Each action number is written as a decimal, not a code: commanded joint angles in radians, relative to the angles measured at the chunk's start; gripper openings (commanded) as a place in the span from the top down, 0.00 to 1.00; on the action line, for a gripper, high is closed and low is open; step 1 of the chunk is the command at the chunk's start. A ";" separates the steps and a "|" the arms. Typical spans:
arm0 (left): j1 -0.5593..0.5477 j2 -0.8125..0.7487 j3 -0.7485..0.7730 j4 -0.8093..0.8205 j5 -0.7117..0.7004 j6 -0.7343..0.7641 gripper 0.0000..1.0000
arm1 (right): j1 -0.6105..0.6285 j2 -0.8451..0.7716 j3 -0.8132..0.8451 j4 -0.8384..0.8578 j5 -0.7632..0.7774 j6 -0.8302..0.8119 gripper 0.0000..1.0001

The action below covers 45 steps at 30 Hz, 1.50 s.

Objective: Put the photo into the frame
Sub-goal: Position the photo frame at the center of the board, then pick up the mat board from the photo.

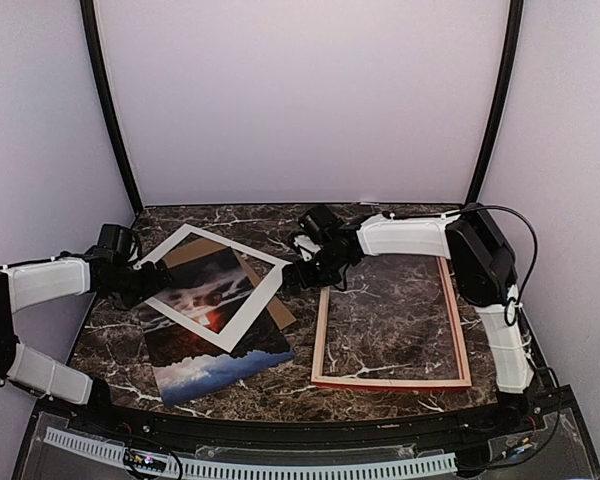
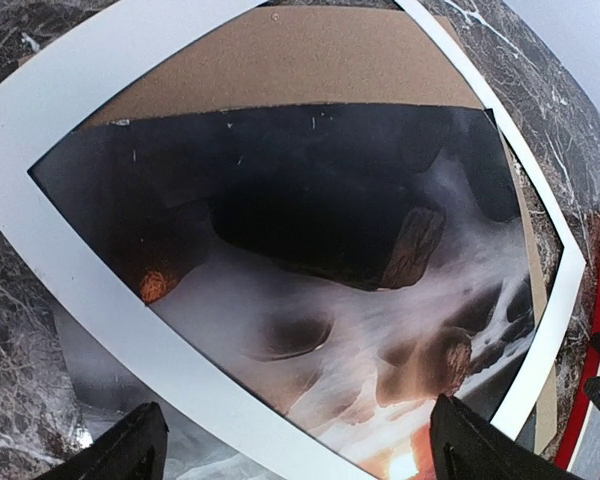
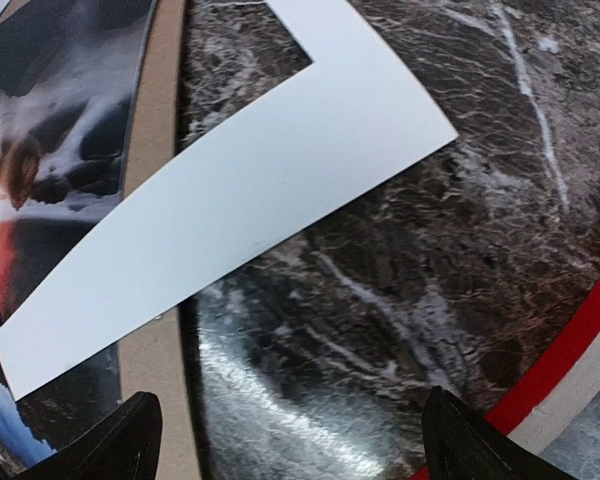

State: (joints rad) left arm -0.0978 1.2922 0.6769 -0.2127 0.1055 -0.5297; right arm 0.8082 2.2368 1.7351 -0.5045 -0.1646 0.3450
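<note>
The photo (image 1: 215,355), a dark landscape with an orange glow, lies at the table's left. A white mat (image 1: 242,322) lies skewed on top of it, and a brown board (image 1: 192,250) shows beneath. The frame (image 1: 390,381) lies flat to the right, with nothing inside it. My left gripper (image 1: 148,284) hovers open over the mat's left side. In the left wrist view it (image 2: 298,455) spans the mat (image 2: 100,300) and photo (image 2: 360,300). My right gripper (image 1: 300,272) is open by the mat's right corner. In the right wrist view it (image 3: 285,440) stands over bare marble, between the mat (image 3: 260,170) and the frame's red edge (image 3: 570,350).
The dark marble table (image 1: 380,225) is walled by pale panels at the back and sides. Two black poles (image 1: 110,110) rise at the back corners. A perforated white rail (image 1: 280,468) runs along the near edge, beside the arm bases.
</note>
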 commanded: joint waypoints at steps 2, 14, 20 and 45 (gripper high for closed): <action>0.007 0.009 -0.035 0.031 0.038 -0.033 0.08 | -0.020 0.058 0.080 -0.044 0.073 -0.051 0.08; 0.007 -0.015 -0.111 0.100 0.095 -0.076 0.17 | -0.077 0.232 0.290 0.027 -0.002 0.092 0.11; 0.007 -0.018 -0.148 0.151 0.122 -0.095 0.25 | -0.110 0.236 0.244 0.107 -0.126 0.185 0.18; 0.005 0.066 -0.179 0.285 0.167 -0.112 0.34 | -0.124 0.245 0.207 0.179 -0.241 0.268 0.25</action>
State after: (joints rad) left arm -0.0959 1.3552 0.5255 0.0372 0.2573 -0.6342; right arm 0.6819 2.4432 1.9640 -0.3355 -0.3641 0.5838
